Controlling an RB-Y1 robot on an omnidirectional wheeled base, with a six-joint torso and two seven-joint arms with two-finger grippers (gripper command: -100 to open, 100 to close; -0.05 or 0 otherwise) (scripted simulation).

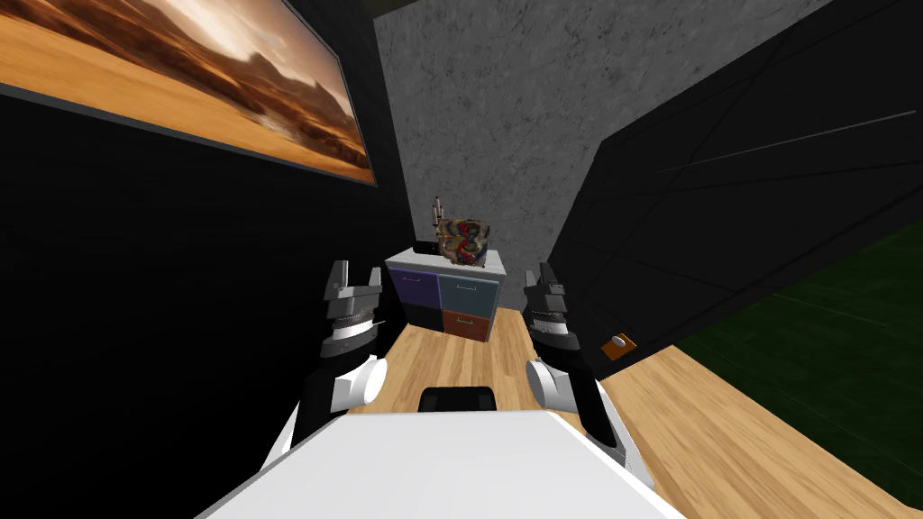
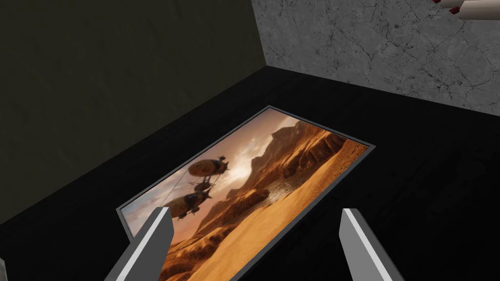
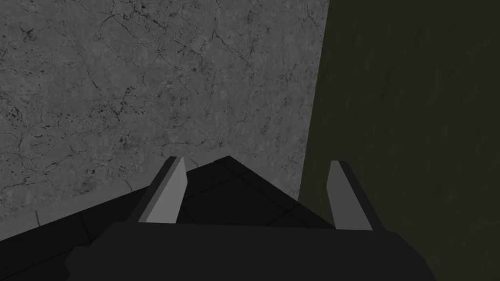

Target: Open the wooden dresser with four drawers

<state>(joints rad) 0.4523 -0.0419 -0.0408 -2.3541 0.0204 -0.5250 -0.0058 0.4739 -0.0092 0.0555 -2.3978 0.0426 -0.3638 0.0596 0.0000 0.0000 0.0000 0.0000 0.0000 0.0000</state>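
Note:
A small dresser (image 1: pixel 448 297) with a white top stands at the far end of a narrow passage, against a grey stone wall. Its four drawer fronts are purple, teal, black and rust-orange, and all look shut. A colourful patterned box (image 1: pixel 463 240) and a small dark thing sit on its top. My left gripper (image 1: pixel 354 277) is raised at the left, open, with nothing between its fingers (image 2: pixel 155 239). My right gripper (image 1: pixel 546 277) is raised at the right, also open and empty, fingers (image 3: pixel 168 192) apart. Both are well short of the dresser.
A black wall with a framed desert painting (image 1: pixel 180 81) runs close on my left. A large black slanted surface (image 1: pixel 748 207) closes in on the right. A small orange object (image 1: pixel 618 345) lies at its foot. Light wooden floor (image 1: pixel 460 365) leads to the dresser.

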